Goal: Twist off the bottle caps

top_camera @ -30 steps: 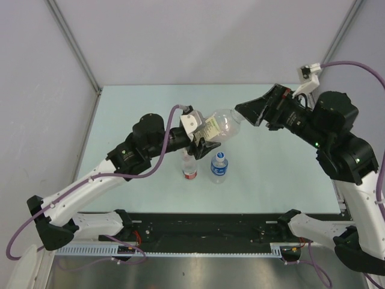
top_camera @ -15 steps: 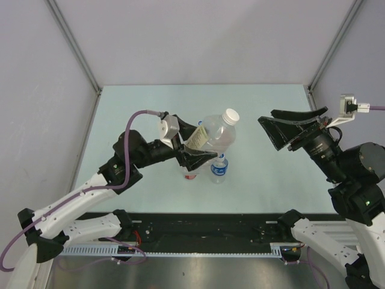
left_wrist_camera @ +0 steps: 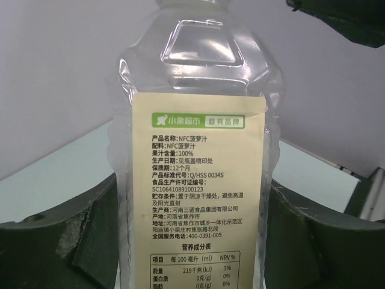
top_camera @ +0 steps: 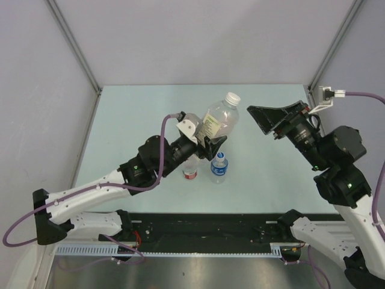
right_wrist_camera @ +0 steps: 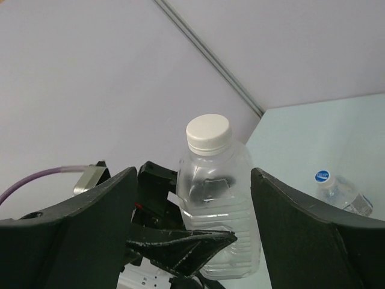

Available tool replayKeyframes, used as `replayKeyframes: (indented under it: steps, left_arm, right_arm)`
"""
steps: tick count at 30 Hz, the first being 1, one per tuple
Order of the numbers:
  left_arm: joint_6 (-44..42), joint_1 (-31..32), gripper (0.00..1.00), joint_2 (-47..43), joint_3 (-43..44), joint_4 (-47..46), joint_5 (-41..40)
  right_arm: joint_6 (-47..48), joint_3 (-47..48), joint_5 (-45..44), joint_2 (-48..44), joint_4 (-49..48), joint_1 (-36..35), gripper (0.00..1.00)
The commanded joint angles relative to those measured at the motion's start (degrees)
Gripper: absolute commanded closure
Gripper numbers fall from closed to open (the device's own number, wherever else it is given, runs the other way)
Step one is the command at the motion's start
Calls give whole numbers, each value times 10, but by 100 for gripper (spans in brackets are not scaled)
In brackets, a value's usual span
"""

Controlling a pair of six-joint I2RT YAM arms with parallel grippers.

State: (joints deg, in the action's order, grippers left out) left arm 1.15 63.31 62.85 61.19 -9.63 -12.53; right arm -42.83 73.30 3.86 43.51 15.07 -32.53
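The left gripper (top_camera: 206, 137) is clamped around the labelled body of the large clear bottle (top_camera: 220, 119), which tilts with its white cap (top_camera: 232, 98) toward 1 o'clock. The right gripper (top_camera: 260, 120) hangs at about 4 o'clock from that cap, near but apart, its jaws spread and facing the bottle. At 6 o'clock from the held bottle, two small bottles stand upright on the pale green table (top_camera: 132, 114). The red-labelled bottle (top_camera: 190, 173) is partly hidden by the left gripper, and the blue-capped bottle (top_camera: 219, 167) is just at its 3 o'clock.
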Motion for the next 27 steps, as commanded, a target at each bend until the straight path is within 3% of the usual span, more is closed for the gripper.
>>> replayKeyframes:
  steps: [1,9,18,27]
  left_arm:
    - [-68,23,100,3,24,-24,-118]
    - [-125,49,100,20,26,-40,-143]
    - [-130,54,100,23,25,-37,-143]
    - [-127,56,100,21,23,-34,-137]
  right_arm:
    - [-5,18,-15,40,-7,-17,21]
    - [35,47,-75,79,-3,-69,24]
    - [64,55,-107,91,-17,-76,26]
    - [78,65,-111,114,-5,-78,38]
